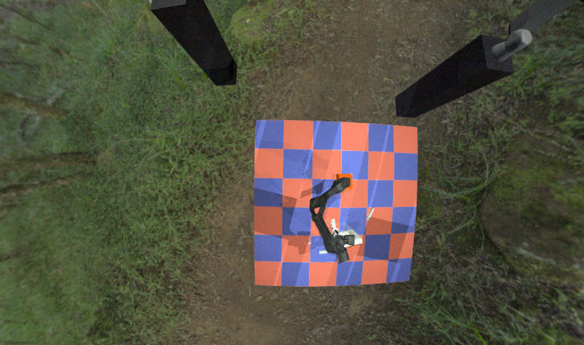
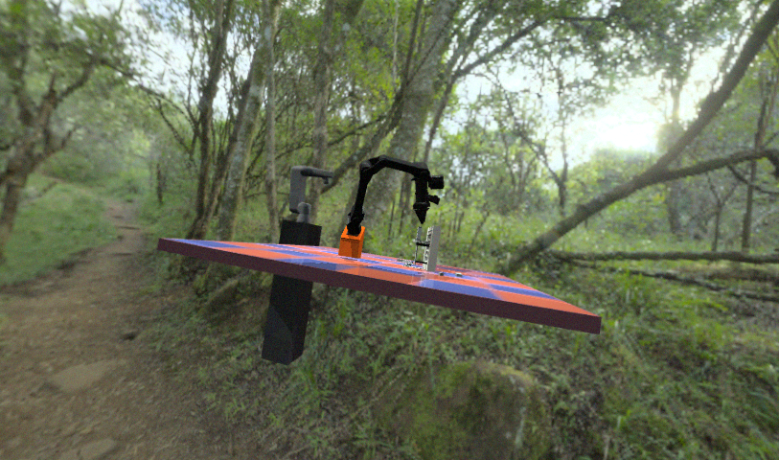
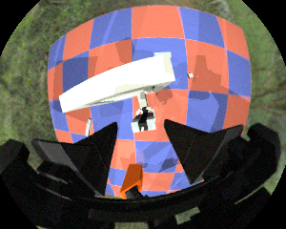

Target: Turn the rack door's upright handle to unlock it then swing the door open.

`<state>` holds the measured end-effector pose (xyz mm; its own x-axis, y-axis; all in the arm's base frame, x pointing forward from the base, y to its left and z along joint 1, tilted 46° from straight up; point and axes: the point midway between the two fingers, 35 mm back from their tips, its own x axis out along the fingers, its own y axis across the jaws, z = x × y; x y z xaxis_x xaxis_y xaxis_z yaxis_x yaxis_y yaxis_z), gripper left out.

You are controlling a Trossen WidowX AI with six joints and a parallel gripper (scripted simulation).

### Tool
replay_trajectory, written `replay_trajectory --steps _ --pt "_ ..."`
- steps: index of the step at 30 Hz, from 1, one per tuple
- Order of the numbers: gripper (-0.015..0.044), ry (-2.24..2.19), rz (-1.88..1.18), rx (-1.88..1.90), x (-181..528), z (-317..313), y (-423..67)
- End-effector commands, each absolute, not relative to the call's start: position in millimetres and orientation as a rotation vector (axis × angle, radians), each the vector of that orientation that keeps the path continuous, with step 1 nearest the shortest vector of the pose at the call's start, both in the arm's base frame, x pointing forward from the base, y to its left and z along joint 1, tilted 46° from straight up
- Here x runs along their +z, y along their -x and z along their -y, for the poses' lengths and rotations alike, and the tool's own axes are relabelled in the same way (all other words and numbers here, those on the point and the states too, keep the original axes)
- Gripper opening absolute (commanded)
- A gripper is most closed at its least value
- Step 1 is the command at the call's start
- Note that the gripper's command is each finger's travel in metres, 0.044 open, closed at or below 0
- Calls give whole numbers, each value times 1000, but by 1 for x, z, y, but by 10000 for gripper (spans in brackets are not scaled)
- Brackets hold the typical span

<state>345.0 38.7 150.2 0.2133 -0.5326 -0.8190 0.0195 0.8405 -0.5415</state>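
Wrist view: hand (image 2: 420,221) (image 3: 141,124) open wide, pointing down over the rack (image 2: 431,248) (image 3: 116,83). Handle (small, dark and white) (image 3: 144,120) shows between the fingertips, ungripped; worktop (image 1: 268,272) (image 2: 380,286) (image 3: 157,21) edges lie well apart from it.

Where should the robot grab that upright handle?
Probably by the upper part of the handle, coming straight down from above and pinching both sides. It's thin and stands upright in front of the tall white rack, so its top end looks easiest to reach.
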Motion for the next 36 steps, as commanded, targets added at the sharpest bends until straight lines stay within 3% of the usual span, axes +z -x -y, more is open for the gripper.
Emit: replay_trajectory --steps 1,10,36 --pt "297 556 -1370 -436 147 -40 -342" --pt "297 770 -1479 -489 146 -46 -338" --pt "297 762 -1486 -486 123 -23 -342"
